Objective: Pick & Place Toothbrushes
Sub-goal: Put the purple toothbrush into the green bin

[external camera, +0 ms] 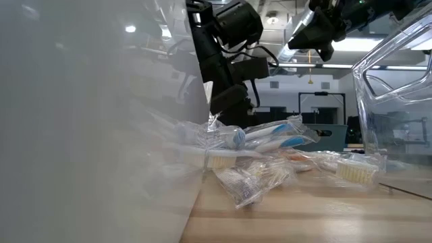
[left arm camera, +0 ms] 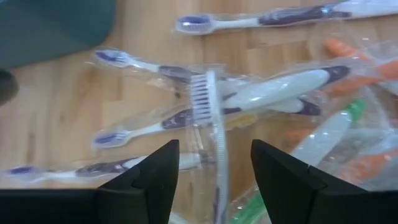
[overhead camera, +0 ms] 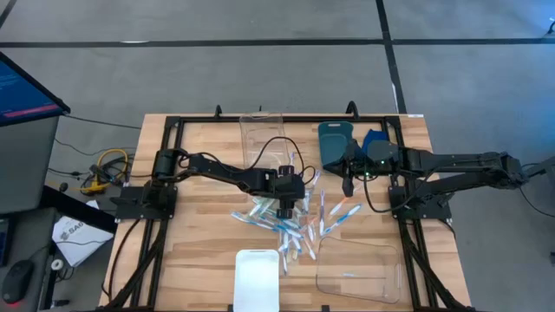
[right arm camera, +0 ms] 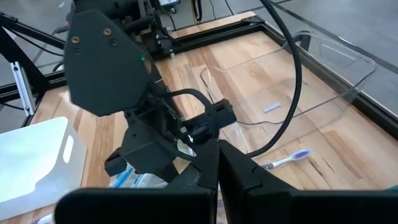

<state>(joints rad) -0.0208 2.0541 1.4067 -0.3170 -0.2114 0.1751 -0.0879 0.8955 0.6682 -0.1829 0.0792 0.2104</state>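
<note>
Several wrapped toothbrushes (overhead camera: 295, 227) lie in a loose pile on the wooden table, with blue, green, orange or white parts (left arm camera: 273, 93). My left gripper (overhead camera: 286, 211) hangs open just over the pile and slants down. In its wrist view its fingers (left arm camera: 214, 180) stand on either side of a clear-handled toothbrush with white bristles (left arm camera: 203, 96), without touching it. The low view shows this gripper (external camera: 229, 101) right behind the pile (external camera: 270, 138). My right gripper (overhead camera: 347, 185) is shut and holds nothing, raised above the table to the right of the pile (right arm camera: 217, 171).
A clear bin (overhead camera: 357, 270) stands near the front right and another (overhead camera: 260, 132) at the far edge. A white bin (overhead camera: 257, 279) sits at the front. A teal bin (overhead camera: 334, 143) and a blue cloth (overhead camera: 375, 139) lie at the far right. One toothbrush (right arm camera: 286, 162) lies apart.
</note>
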